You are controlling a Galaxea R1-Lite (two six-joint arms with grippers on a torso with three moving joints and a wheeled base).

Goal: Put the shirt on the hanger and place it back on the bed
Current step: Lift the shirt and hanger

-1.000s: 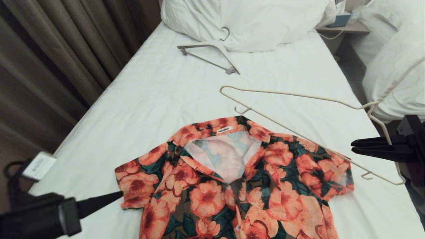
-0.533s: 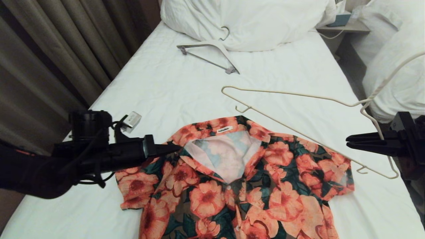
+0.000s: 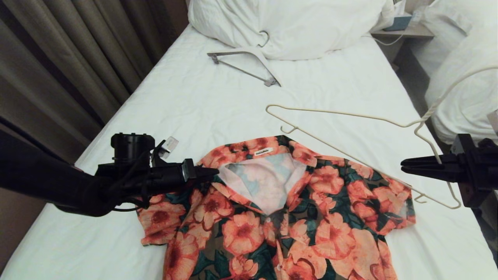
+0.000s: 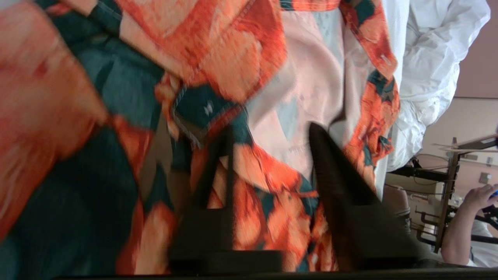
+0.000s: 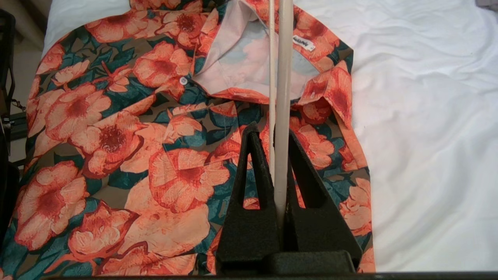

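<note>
The flowered shirt [image 3: 253, 229] lies flat on the bed [image 3: 194, 109], front up, collar spread and its pale inside showing. My left gripper [image 3: 212, 172] is low at the collar's left edge. In the left wrist view it [image 4: 272, 144] is open, with the collar fold of the shirt [image 4: 233, 46] between its fingers [image 4: 330, 163]. My right gripper [image 3: 402, 170] hovers over the shirt's right sleeve, shut on the thin cream hanger [image 3: 350, 114]. The hanger is held above the sheet, its hook curving up to the right. From the right wrist, the hanger wire [image 5: 283, 58] runs out between the right gripper's [image 5: 272, 130] fingers over the shirt [image 5: 116, 128].
A thicker white hanger with a grey bar [image 3: 249, 64] lies near the pillow heap [image 3: 288, 27]. Curtains [image 3: 58, 58] hang along the bed's left side. A second bed [image 3: 463, 77] and a nightstand [image 3: 404, 31] stand to the right. A person's arm [image 4: 463, 217] shows beyond the bed.
My left arm swung in from the lower left corner to the shirt collar and its jaws opened. The right gripper edged left with the hanger, which shifted slightly.
</note>
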